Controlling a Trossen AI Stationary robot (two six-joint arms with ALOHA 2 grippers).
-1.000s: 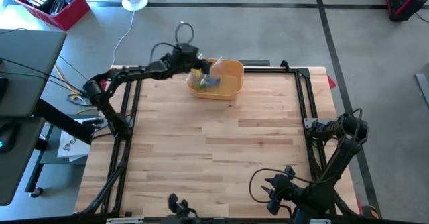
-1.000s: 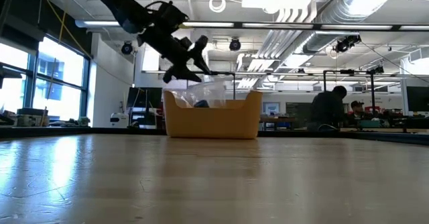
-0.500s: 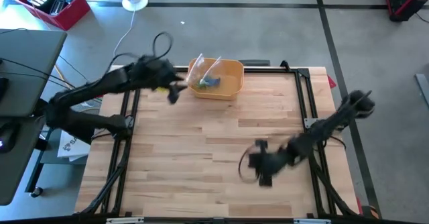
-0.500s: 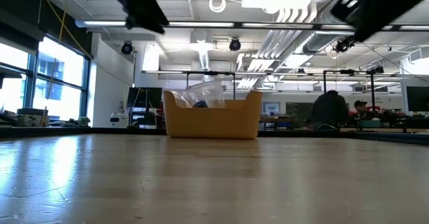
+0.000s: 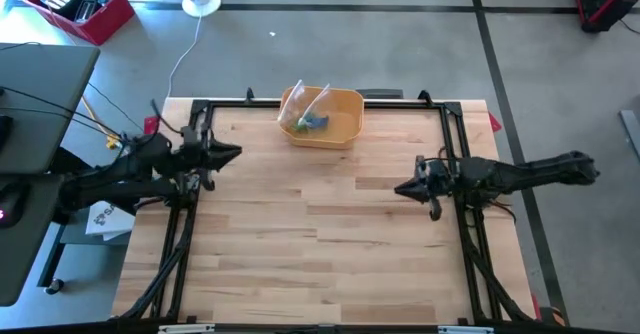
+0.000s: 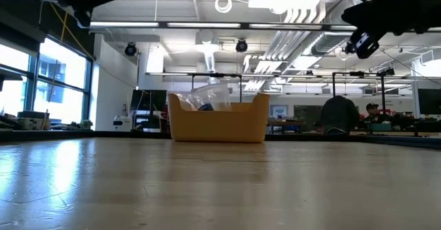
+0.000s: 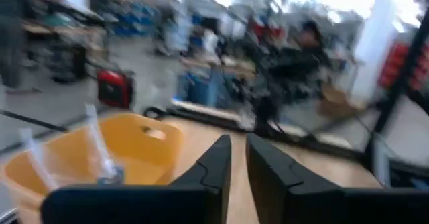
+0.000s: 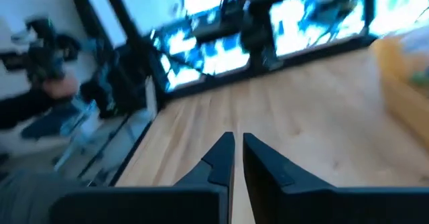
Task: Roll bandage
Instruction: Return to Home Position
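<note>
Yellow bin [image 5: 347, 98] with the transparent zip bag [image 5: 303, 112] inside it now stands alone, well apart from both grippers. The blue bandage [image 5: 316, 122] shows through the plastic. From table height, the bag [image 6: 205, 95] pokes up above the bin's wall [image 6: 218, 127], with nothing over it.

A second ago the left gripper [image 5: 232, 153] hung right over the bin's rim. It has since pulled away to the left edge of the table [image 5: 330, 244] and now points level across the boards. From there the bin lies ahead of it and off to the side toward the far edge. In the left wrist view its fingers [image 7: 218, 160] are drawn together with only a thin slit between them, and nothing is gripped.

The right gripper [image 5: 400, 188] has moved as well. It was folded down at the near corner, and now its arm stretches out level from the right edge. The gripper faces the left one across the bare middle of the boards, and the bin sits ahead of it toward the far edge. Its fingers [image 8: 218, 158] are likewise pressed nearly closed on nothing.

The bag has not shifted as the arms withdrew, so the delivery looks finished. Judging by the two mirrored, empty, level poses, what remains is only for the arms to settle at rest. Nothing on the table seems to call for another grasp.
</note>
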